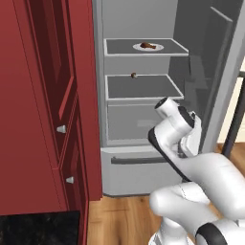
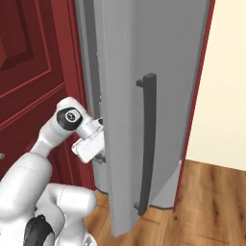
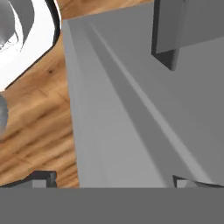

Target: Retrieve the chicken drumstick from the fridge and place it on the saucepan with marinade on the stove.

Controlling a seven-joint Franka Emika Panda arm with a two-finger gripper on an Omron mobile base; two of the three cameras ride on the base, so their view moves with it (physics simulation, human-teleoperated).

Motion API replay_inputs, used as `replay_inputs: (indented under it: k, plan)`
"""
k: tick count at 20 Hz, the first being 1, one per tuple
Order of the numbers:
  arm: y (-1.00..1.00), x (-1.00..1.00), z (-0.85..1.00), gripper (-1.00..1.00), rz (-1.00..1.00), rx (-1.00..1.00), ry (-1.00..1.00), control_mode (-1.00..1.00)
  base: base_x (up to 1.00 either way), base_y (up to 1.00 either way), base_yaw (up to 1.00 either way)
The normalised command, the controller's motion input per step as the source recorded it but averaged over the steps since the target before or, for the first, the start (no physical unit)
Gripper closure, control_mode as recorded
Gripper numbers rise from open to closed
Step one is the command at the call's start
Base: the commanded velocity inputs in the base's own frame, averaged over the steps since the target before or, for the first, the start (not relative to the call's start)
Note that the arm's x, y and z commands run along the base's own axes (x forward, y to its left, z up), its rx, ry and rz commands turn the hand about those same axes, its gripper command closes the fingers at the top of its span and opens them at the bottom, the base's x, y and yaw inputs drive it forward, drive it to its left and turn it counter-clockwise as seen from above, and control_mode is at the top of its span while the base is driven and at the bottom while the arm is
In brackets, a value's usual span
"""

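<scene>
The fridge (image 1: pixel 139 127) stands open, its grey door (image 2: pixel 120 96) swung out to the right with a long dark bar handle (image 2: pixel 146 144). The chicken drumstick (image 1: pixel 147 46), small and brown, lies on a white plate on the top shelf. A tiny round brown item (image 1: pixel 133 75) sits on the shelf below. My gripper (image 3: pixel 116 181) is low beside the door's edge, well below the drumstick, open wide with nothing between its fingertips (image 3: pixel 43 177). In the hand view it looks along a grey fridge surface toward the wooden floor. The saucepan, marinade and stove are out of view.
Dark red cabinets (image 1: pixel 48 95) rise to the left of the fridge, with a black counter corner (image 1: pixel 38 229) below them. The fridge's lower drawer (image 1: pixel 139 165) is shut. A wooden floor (image 1: pixel 124 215) lies in front. A cream wall (image 2: pixel 226 72) stands beyond the door.
</scene>
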Motion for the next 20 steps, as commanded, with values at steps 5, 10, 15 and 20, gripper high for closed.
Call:
replay_inputs:
  k: [5,10,15,20]
  plan:
    - [-1.0,-0.4,0.04,-1.0,0.09,0.0,-0.03,-1.0,0.0,0.0,0.0]
    - [-1.0,-0.22,0.12,-1.0,0.11,0.0,0.0,-1.0,0.0,0.0,0.0]
    - [-1.0,-0.03,0.06,-1.0,0.15,0.0,0.0,-1.0,0.0,0.0,0.0]
    - [-1.0,0.06,0.09,-1.0,0.22,0.0,0.0,-1.0,0.0,0.0,0.0]
